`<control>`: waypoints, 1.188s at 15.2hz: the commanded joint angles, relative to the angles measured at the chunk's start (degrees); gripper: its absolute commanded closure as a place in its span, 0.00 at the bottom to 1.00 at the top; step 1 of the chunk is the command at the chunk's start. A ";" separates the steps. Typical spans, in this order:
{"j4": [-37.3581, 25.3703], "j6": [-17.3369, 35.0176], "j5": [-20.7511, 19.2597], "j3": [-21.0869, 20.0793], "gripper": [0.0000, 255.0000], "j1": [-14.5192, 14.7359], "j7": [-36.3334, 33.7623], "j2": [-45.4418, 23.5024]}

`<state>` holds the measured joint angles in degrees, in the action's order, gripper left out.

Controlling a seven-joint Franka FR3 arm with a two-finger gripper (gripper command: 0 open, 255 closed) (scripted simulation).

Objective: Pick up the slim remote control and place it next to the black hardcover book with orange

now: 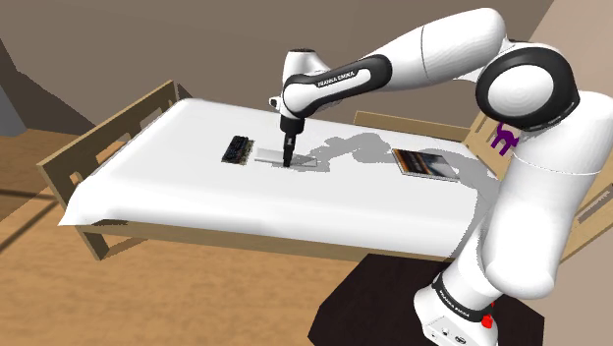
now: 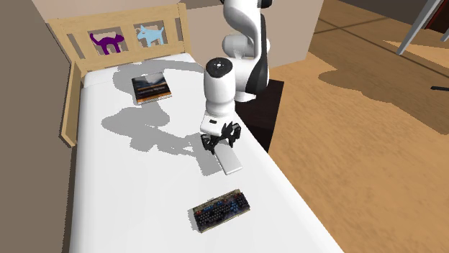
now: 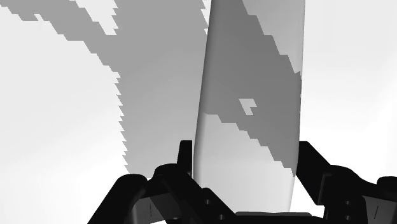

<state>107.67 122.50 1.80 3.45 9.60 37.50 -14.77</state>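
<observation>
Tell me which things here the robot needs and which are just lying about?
In the job: flat pale grey slim remote; dark-covered rectangular book; black two-finger hand.
Just lying about: dark rectangular keyboard; purple cat cut-out; blue dog cut-out.

text: "FRANKA EMIKA" | on: white arm (image 1: 344, 79), forearm link | other legible text: none

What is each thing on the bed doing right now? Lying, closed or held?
Slim pale grey remote control: held in the gripper, just above the white bed.
Black hardcover book with orange: closed, lying flat.
Dark keyboard: lying flat, keys up.
All-black two-finger gripper: pointing down, at the remote's end.
</observation>
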 commanded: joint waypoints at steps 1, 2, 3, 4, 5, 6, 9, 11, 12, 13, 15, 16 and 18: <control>-0.79 -1.43 -0.09 -0.01 1.00 0.08 -0.17 0.65; -1.17 -2.12 -0.12 -0.01 1.00 0.08 -0.20 0.95; -1.58 -2.81 -0.14 0.00 1.00 0.09 -0.22 1.24; -1.99 -3.50 -0.17 0.01 1.00 0.09 -0.25 1.51; -2.42 -4.20 -0.20 0.02 1.00 0.10 -0.27 1.78; -2.86 -4.89 -0.22 0.02 1.00 0.10 -0.29 2.04; -0.77 -4.63 -0.14 0.93 1.00 -1.30 2.07 3.83; 1.24 -4.14 -0.08 1.91 1.00 -2.70 4.50 5.32; 2.14 -3.93 -0.06 2.42 1.00 -3.40 5.73 5.99; 2.97 -3.74 -0.04 2.94 1.00 -4.11 6.97 6.61; 4.43 -3.43 -0.02 4.04 1.00 -5.50 9.48 7.72; 5.06 -3.31 -0.02 4.59 1.00 -6.21 10.76 8.20; 6.11 -3.11 -0.02 5.73 1.00 -7.63 13.33 9.02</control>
<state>112.86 119.44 1.88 8.57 2.72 49.43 -6.73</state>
